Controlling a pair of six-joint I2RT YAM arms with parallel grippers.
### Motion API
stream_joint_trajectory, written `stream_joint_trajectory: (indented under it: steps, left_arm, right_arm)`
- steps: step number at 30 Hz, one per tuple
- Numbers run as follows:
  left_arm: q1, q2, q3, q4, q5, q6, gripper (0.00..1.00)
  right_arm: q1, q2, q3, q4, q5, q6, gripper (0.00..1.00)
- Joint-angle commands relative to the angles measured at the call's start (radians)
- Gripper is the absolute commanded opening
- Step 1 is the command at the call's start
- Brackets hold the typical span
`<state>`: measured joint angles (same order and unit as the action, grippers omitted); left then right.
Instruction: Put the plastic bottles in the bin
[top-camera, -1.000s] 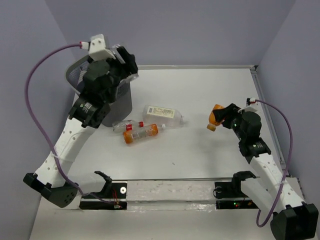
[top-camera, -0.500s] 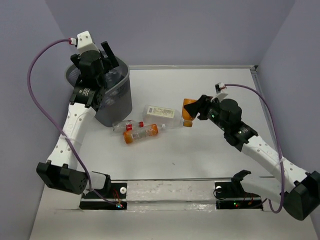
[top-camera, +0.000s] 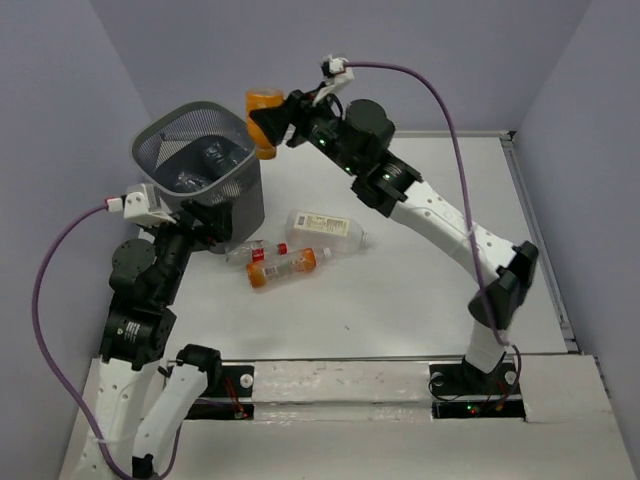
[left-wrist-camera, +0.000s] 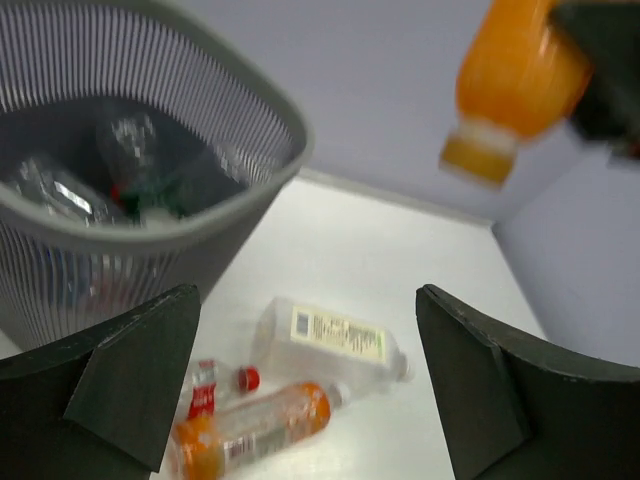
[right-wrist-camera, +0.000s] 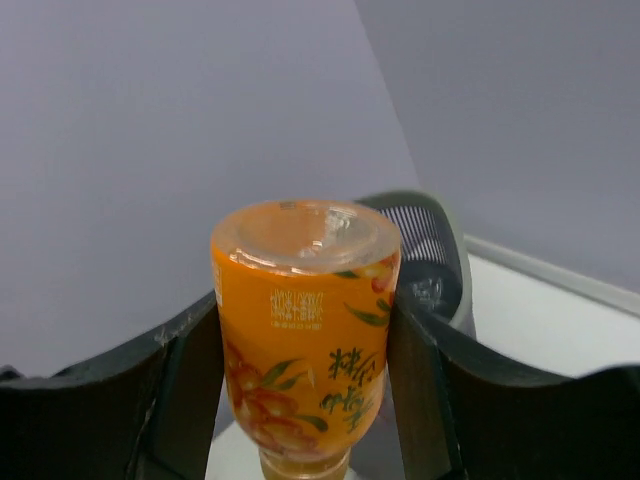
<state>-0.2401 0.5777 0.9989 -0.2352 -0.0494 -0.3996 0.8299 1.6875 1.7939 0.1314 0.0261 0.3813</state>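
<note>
The bin (top-camera: 238, 205) stands at the far left, with several plastic bottles (top-camera: 196, 172) lying inside it. My right gripper (top-camera: 268, 125) is shut on an orange bottle (top-camera: 263, 100), held cap down in the air just past the bin's far right rim. In the right wrist view the orange bottle (right-wrist-camera: 305, 330) sits between both fingers, with the bin (right-wrist-camera: 445, 262) behind it. My left gripper (left-wrist-camera: 310, 390) hangs open and empty, high beside the bin's near side. On the table lie a squarish white-label bottle (top-camera: 325, 227), a red-label bottle (top-camera: 255, 250) and an orange-tinted bottle (top-camera: 285, 267).
The raised table edge (top-camera: 515, 190) runs along the right and the back wall stands close behind the bin. The arm bases and a mounting rail (top-camera: 340, 385) line the near edge. The right arm stretches diagonally over the table's far right part.
My right arm swung the orange bottle from the table's right side up to the bin's far rim. The left arm drew back from above the bin to a little lower beside it, jaws opened wide.
</note>
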Motion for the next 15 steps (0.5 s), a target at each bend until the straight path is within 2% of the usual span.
stream_joint_trajectory:
  steps: [1, 2, 3, 4, 6, 8, 10, 11, 12, 13, 15]
  left_arm:
    - [0.001, -0.068, -0.166, -0.114, 0.132, -0.076, 0.99]
    - [0.001, -0.09, -0.202, -0.134, 0.146, -0.088, 0.99]
    - [0.001, -0.125, -0.218, -0.144, 0.16, -0.113, 0.99]
    - [0.001, -0.139, -0.229, -0.16, 0.169, -0.119, 0.99]
    - [0.001, -0.153, -0.244, -0.179, 0.195, -0.13, 0.99]
    - [0.001, -0.159, -0.255, -0.188, 0.241, -0.137, 0.99]
    - [-0.001, -0.154, -0.259, -0.19, 0.267, -0.139, 0.99]
    - [0.001, -0.142, -0.26, -0.202, 0.273, -0.128, 0.99]
    - [-0.001, -0.138, -0.263, -0.208, 0.275, -0.122, 0.99]
    - [0.001, -0.127, -0.266, -0.216, 0.287, -0.107, 0.99]
    - [-0.001, -0.111, -0.284, -0.214, 0.319, -0.09, 0.99]
  right_arm:
    - [0.026, 0.274, 0.428, -0.025, 0.005, -0.101, 0.44]
    - [0.037, 0.391, 0.515, -0.033, 0.006, -0.105, 0.44]
    - [0.037, 0.452, 0.68, -0.039, 0.017, -0.105, 0.44]
    - [0.037, 0.507, 0.758, -0.038, 0.027, -0.096, 0.43]
    - [0.048, 0.648, 0.864, 0.005, 0.057, -0.076, 0.42]
    - [0.06, 0.719, 0.863, 0.175, 0.08, -0.055, 0.44]
    - [0.075, 0.768, 0.87, 0.273, 0.094, -0.068, 0.57]
    - [0.092, 0.794, 0.93, 0.261, 0.095, -0.111, 0.75]
    - [0.107, 0.811, 0.94, 0.249, 0.098, -0.136, 0.83]
    - [0.107, 0.796, 0.926, 0.244, 0.089, -0.169, 0.9]
    - [0.107, 0.696, 0.793, 0.287, 0.048, -0.177, 0.92]
